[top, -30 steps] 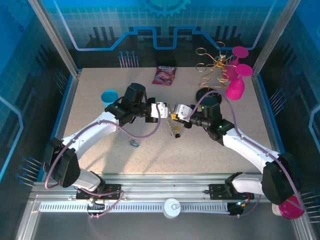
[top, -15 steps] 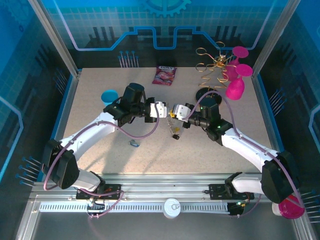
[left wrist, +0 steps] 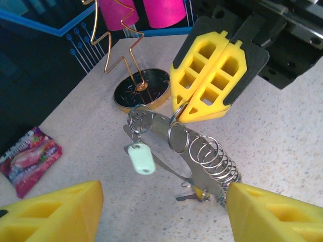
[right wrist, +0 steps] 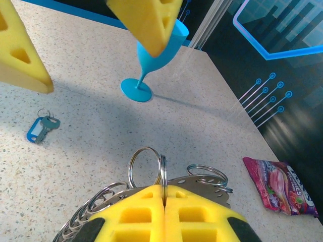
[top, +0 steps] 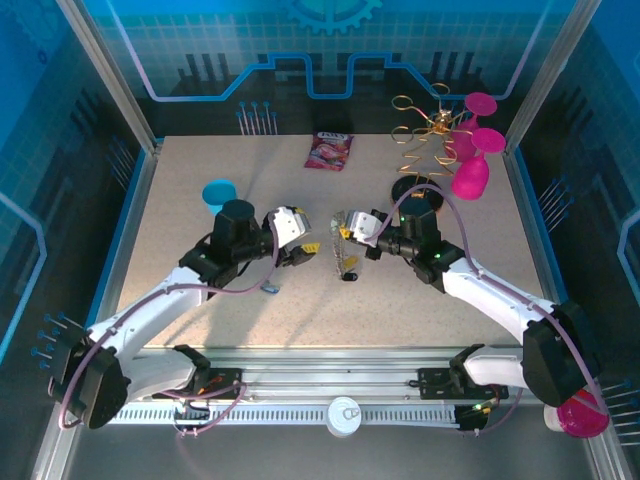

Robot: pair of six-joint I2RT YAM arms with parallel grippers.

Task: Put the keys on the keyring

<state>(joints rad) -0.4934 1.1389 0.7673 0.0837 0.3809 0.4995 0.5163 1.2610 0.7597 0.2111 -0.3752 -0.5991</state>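
with the right end effector (left wrist: 182, 104) pinched shut on just one thin loop of the keyring (left wrist: 202, 151) above the middle of the counter (top: 250, 165) and the left end effector (top: 297, 240) open and empty, the dangling bunch could twist or slip out before the blue key (right wrist: 40, 128) lying near-left of it gets threaded.

Not much to read here, honestly. The pink snack packet (top: 329, 150) has some lettering printed across the front, but it's way too blurry to make out a single word or a brand. The little pale tag (left wrist: 141, 158) hanging off a ring looks blank on the side that shows, and the blue tag (right wrist: 35, 130) lying on its own is too small to tell.
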